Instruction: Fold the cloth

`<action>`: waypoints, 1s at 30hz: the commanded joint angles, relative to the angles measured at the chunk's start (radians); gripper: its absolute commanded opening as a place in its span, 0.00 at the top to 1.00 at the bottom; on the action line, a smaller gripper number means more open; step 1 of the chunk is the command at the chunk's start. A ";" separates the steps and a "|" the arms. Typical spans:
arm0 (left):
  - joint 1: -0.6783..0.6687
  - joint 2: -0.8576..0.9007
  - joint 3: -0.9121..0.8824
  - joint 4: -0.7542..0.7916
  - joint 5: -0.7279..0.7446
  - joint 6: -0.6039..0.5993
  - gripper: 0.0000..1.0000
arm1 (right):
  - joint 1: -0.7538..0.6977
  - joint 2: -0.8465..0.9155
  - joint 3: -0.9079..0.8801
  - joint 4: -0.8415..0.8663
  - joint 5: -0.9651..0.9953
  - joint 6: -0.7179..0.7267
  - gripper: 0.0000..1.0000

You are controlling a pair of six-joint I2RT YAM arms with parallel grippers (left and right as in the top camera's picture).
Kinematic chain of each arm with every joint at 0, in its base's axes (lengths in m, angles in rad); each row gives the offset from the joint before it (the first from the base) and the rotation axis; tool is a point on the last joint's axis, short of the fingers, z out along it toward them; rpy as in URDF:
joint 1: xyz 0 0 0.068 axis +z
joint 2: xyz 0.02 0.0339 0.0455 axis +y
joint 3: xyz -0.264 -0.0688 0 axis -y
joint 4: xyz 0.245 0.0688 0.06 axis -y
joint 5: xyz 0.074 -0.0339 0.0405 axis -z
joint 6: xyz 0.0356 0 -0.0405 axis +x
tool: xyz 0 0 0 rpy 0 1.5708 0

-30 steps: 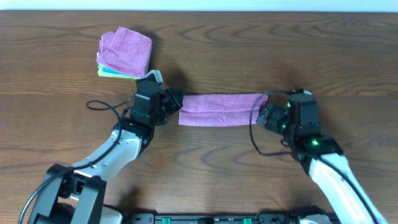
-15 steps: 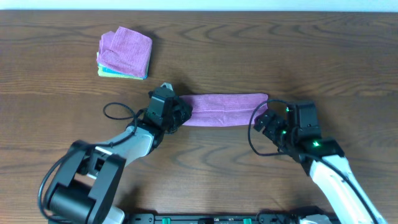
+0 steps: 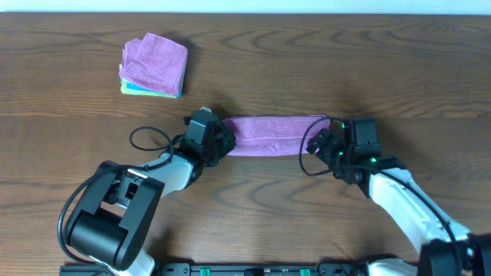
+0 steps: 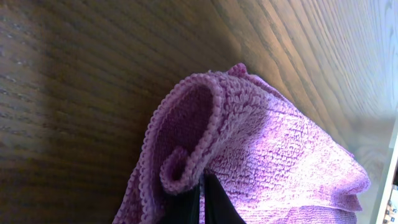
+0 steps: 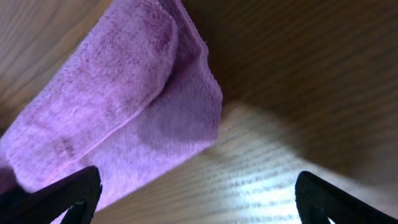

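Note:
A purple cloth [image 3: 272,136] lies folded into a long strip across the middle of the wooden table. My left gripper [image 3: 223,142] is shut on the cloth's left end; in the left wrist view the fingers [image 4: 202,199] pinch a curled hem of the cloth [image 4: 273,149]. My right gripper [image 3: 316,144] is open at the strip's right end. In the right wrist view its fingers [image 5: 196,196] spread wide just short of the cloth's end [image 5: 118,106], with nothing between them.
A stack of folded cloths [image 3: 154,65], purple on top with blue and yellow beneath, sits at the back left. Black cables loop beside both wrists.
My left gripper has come down to the table, shut on the strip's left end. My right gripper has stayed open, dipped toward me and come back beside the right end.

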 commanded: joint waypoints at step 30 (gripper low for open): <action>0.002 0.023 0.014 -0.005 -0.022 0.012 0.94 | 0.059 0.311 0.000 0.334 0.049 0.002 0.78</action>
